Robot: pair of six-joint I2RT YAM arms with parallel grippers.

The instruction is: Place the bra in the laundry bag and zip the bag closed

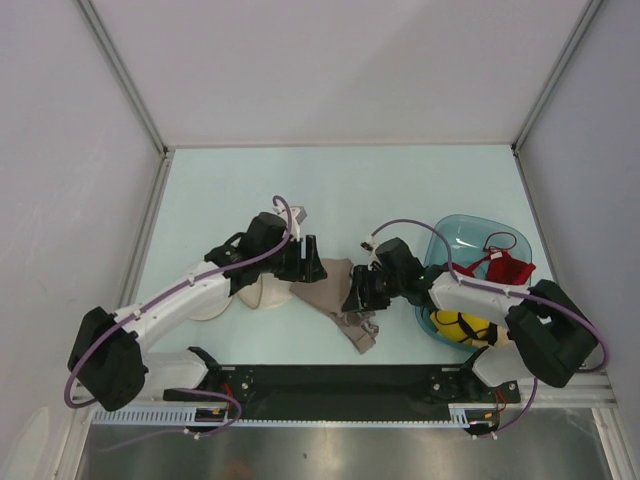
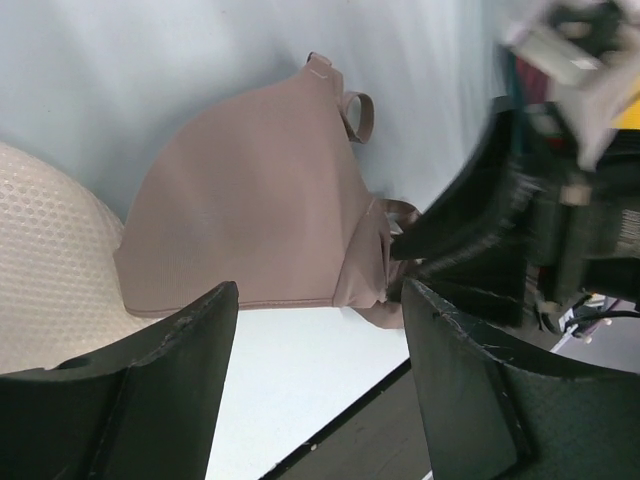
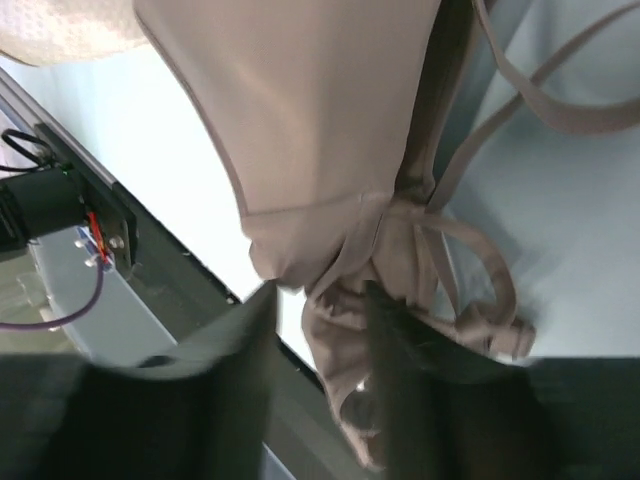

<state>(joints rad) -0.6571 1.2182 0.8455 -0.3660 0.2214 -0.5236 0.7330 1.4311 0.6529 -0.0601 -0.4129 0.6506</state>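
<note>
The taupe bra [image 1: 338, 292] lies on the table between my two grippers, one cup spread flat and its straps bunched toward the near edge. It also shows in the left wrist view [image 2: 250, 200] and in the right wrist view [image 3: 310, 120]. The cream mesh laundry bag [image 1: 262, 297] lies to the bra's left, partly under my left arm, and its edge touches the bra [image 2: 50, 270]. My left gripper [image 1: 308, 260] is open and empty just above the bra's left edge [image 2: 320, 290]. My right gripper [image 1: 357, 296] is partly open over bunched bra fabric [image 3: 320, 300].
A translucent teal basket [image 1: 470, 222] stands at the right and holds a red bra [image 1: 505, 268] and a yellow-and-black garment [image 1: 455, 325]. My right arm crosses over the basket. A black rail [image 1: 340, 380] runs along the near table edge. White walls enclose the table.
</note>
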